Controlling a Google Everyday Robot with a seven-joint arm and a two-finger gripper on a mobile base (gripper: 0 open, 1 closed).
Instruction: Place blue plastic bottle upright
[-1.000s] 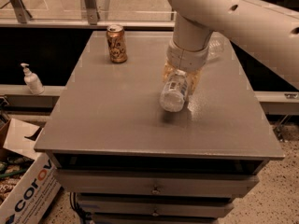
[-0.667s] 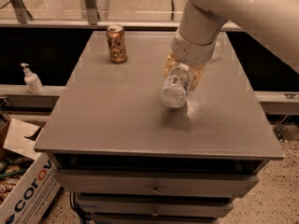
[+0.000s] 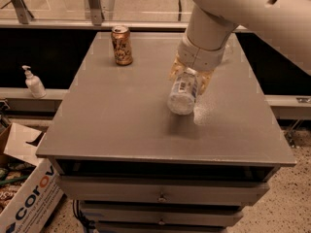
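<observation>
The blue plastic bottle [image 3: 183, 95] is a clear bottle with a pale label. It hangs tilted just above the middle of the grey table [image 3: 121, 125], with its round base pointing toward the camera and downward. My gripper [image 3: 190, 77] comes down from the upper right and is shut on the bottle's upper part. A tan fingertip [image 3: 174, 71] shows on each side of the bottle. The cap end is hidden behind the gripper and wrist.
An orange-brown can [image 3: 121, 44] stands upright at the table's back left. A faint translucent shape [image 3: 206, 111] lies on the table right of the bottle. A pump bottle [image 3: 34, 82] sits on a ledge to the left, and a cardboard box [image 3: 26, 203] on the floor.
The arm's upper part has swung a little to the right. The bottle stays gripped and tilted over nearly the same spot on the table.
</observation>
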